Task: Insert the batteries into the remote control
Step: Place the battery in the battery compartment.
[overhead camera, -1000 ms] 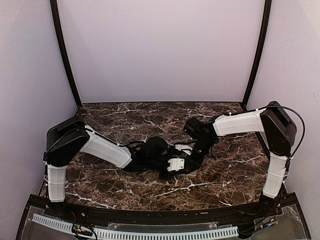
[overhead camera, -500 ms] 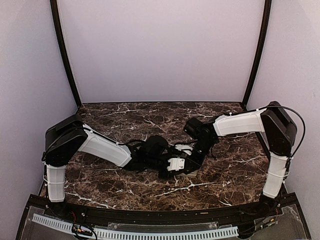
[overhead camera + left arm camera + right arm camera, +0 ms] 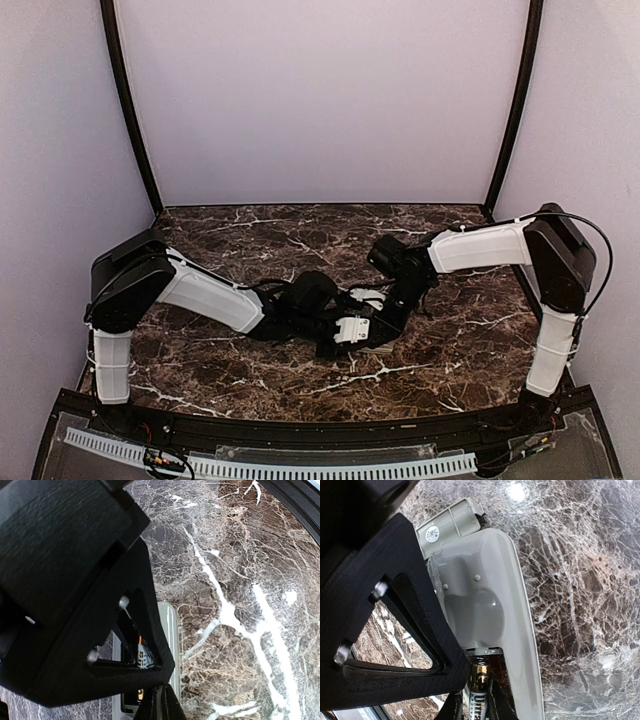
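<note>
The remote control point(image 3: 490, 595) lies back up on the table, grey, with its battery recess open. It also shows in the top view point(image 3: 366, 298) and as a grey edge in the left wrist view point(image 3: 169, 630). My right gripper point(image 3: 479, 700) is opening around a gold-and-black battery point(image 3: 480, 682) with its end in the recess against the spring. My left gripper point(image 3: 157, 690) is over the remote's recess, its tips nearly meeting. Through its finger frame I see a battery point(image 3: 143, 655) with an orange band in the recess. Both grippers meet at the table's middle point(image 3: 345, 320).
The loose grey battery cover point(image 3: 449, 527) lies on the table at the remote's far end, touching it. The dark marble table point(image 3: 450, 330) is walled by pale panels at the back and sides. The two arms crowd the middle.
</note>
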Tool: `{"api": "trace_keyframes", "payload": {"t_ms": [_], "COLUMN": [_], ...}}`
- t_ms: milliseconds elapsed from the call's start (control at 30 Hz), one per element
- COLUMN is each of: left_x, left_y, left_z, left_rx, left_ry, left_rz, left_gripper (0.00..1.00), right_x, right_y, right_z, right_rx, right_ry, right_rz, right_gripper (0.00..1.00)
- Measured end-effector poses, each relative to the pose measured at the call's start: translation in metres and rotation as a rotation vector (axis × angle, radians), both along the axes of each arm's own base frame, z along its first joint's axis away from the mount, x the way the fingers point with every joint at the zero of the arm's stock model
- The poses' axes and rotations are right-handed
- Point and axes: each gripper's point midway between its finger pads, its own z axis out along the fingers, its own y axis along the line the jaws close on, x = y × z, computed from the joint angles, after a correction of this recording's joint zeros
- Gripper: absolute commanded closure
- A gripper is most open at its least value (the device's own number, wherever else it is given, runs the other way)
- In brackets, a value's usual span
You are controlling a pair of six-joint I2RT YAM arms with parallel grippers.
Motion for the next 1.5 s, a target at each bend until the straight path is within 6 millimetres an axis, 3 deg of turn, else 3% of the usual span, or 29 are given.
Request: {"api": "trace_keyframes", "payload": {"t_ms": [167,1200,1500], "left_x": [0.001,0.003,0.003], "left_y": [0.000,0.001,0.001], "left_z": [0.000,0.000,0.000], "left_rx": [0.002,0.000,0.000], "left_ry": [0.001,0.005,0.007], "left_rz": [0.000,0.001,0.000], "left_gripper": [0.94,0.93,0.93], "right_x": [0.000,0.008,0.021], "right_y": [0.000,-0.005,-0.014], "right_z": [0.001,0.015,0.036], "right_rx": [-0.001,0.007,-0.009], "right_ry": [-0.005,-0.052,-0.076], "right_rz": [-0.002,-0.035,-0.134], "right_gripper": [0.78,0.73,0.74]}}
